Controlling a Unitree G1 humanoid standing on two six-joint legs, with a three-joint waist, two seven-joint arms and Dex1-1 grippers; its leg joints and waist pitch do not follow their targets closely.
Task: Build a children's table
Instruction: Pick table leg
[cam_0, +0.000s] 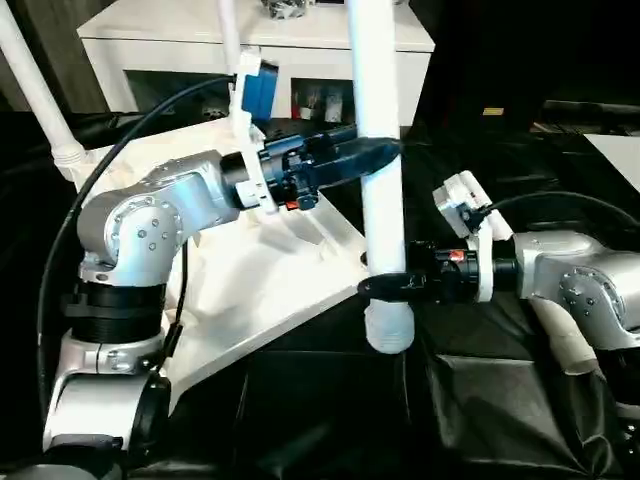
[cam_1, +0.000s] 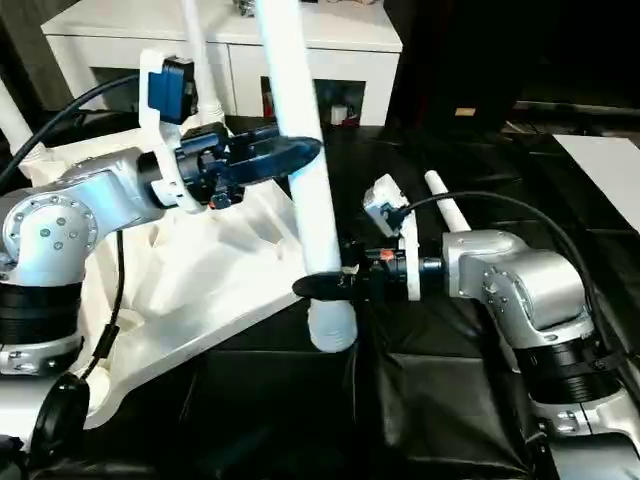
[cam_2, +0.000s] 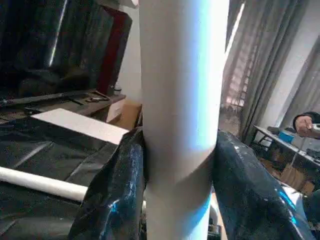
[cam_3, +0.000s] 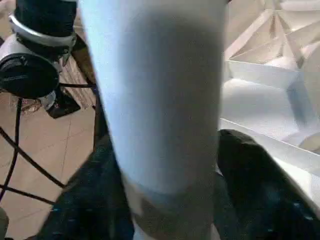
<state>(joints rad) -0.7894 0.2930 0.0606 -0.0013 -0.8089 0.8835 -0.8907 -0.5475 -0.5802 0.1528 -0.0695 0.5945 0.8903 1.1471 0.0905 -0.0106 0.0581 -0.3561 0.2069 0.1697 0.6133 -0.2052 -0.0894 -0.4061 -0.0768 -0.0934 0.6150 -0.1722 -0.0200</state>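
The white tabletop lies underside up, ribs showing, on the black-draped table. One white leg is held nearly upright, its thick lower end hanging over the black cloth just beside the tabletop's right corner. My left gripper is shut on this leg at mid-height, with a black finger pressed to each side. Lower down, my right gripper clasps the same leg just above its end, and its fingers lie against both sides. Two more legs stand at the tabletop's far side.
A loose white leg lies on the black cloth behind my right forearm. A white cabinet stands behind the work table. My left arm's cable arcs over the tabletop.
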